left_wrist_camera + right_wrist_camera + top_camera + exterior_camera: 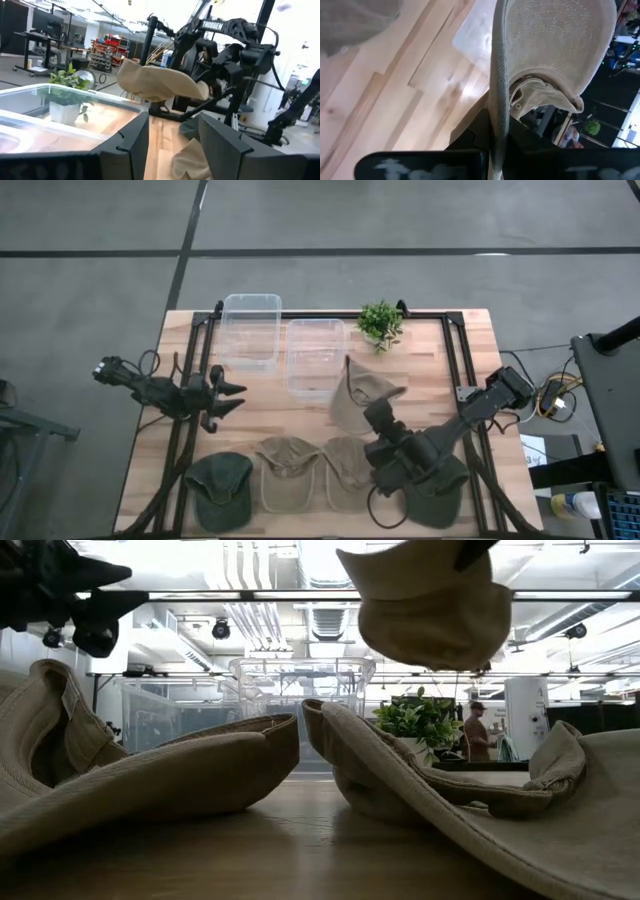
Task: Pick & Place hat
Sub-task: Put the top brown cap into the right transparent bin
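A tan hat hangs in the air, held by my right gripper, which is shut on it just near of a clear bin. In the low view the hat floats well above the tabletop. Several more hats lie flat along the near edge: a dark green one, two tan ones, and a dark green one under the right arm. My left gripper is open and hovers at the table's left, touching nothing; its view shows the raised hat ahead. My right gripper pinches the tan hat's brim between its two fingers, with the brim edge-on in the gap. The fingers come from the table's near right, slanting toward the far left. The hat is lifted clear, and its crown stands out beyond the fingers.
A second clear bin stands at the far left beside the first. A small potted plant sits at the far edge. A black frame runs around the tabletop. A person stands in the room behind.
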`<act>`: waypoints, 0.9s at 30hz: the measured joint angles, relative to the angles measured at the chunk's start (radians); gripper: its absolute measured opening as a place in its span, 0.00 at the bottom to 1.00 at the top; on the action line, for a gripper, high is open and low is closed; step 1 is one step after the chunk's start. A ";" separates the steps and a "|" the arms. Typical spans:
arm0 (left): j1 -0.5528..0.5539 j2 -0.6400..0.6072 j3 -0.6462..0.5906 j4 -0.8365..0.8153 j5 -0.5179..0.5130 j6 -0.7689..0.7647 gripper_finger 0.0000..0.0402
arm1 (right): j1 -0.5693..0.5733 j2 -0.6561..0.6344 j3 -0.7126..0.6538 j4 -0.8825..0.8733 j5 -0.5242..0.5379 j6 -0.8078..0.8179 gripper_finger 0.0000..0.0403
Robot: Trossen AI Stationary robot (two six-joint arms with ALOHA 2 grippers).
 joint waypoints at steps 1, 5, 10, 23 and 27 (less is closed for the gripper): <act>0.000 0.000 0.000 0.008 0.001 -0.010 0.41 | -0.004 0.000 0.007 0.009 0.000 -0.009 0.03; 0.000 0.004 0.000 0.075 0.009 -0.049 0.41 | -0.017 0.000 0.024 0.052 -0.001 -0.067 0.03; 0.000 0.004 0.001 0.164 0.009 -0.068 0.41 | -0.029 0.001 0.026 0.093 -0.003 -0.124 0.03; 0.000 0.005 0.002 0.210 -0.025 -0.125 0.41 | -0.046 0.001 0.026 0.156 -0.005 -0.254 0.03; 0.000 0.005 0.002 0.211 -0.045 -0.126 0.41 | -0.050 0.001 0.026 0.164 -0.005 -0.271 0.03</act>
